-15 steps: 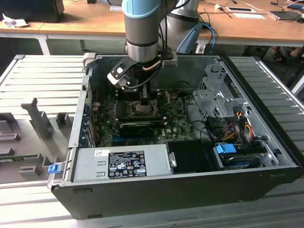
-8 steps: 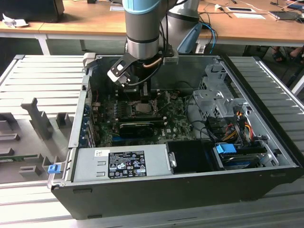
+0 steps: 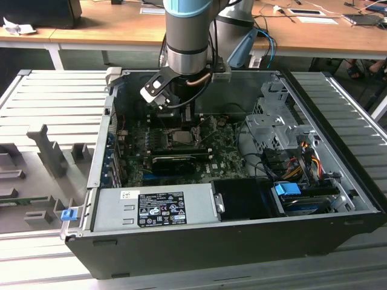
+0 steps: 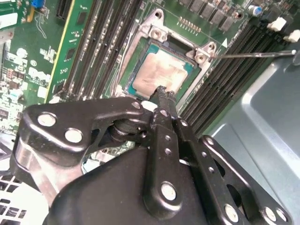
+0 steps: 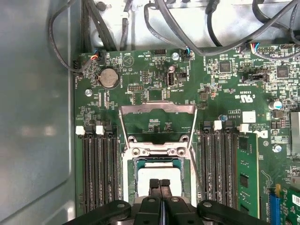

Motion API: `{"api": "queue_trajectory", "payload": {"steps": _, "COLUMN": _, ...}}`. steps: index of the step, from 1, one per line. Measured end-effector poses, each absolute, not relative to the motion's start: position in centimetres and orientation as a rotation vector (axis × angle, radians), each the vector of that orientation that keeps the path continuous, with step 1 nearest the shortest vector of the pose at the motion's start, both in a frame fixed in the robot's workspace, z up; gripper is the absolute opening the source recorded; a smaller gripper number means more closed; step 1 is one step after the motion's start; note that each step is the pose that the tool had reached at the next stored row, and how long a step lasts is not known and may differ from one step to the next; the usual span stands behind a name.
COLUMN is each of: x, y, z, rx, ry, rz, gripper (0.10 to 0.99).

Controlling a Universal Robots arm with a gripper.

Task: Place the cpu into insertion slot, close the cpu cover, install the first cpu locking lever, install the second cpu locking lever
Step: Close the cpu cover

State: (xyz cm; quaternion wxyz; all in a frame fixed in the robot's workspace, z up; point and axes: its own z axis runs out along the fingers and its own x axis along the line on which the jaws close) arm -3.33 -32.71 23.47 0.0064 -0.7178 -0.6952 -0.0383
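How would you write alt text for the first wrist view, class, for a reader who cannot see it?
The black gripper, fingers shut, is over a small square chip with a dull metal face, seated in the silver-framed black socket on a green motherboard. The thin silver cover plate with its square cut-out is flipped open.

Ribbed grey bench (image 3: 54,90) under the open computer case (image 3: 242,241), grey fixtures (image 3: 51,151) beside it.

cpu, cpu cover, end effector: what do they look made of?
cpu: metal face, dull grey-tan and matte, with smudges.
cpu cover: thin bare sheet metal, probably steel, silver with a soft sheen.
end effector: rigid links in satin black, probably coated metal, though hard plastic is possible.
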Motion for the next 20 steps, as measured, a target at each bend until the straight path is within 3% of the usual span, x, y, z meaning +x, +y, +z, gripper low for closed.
{"api": "queue_trajectory", "payload": {"steps": 20, "x": -2.0, "y": -32.7, "z": 24.6, "rx": -2.246, "ry": -2.175, "rz": -0.12, "gripper": 0.106}}
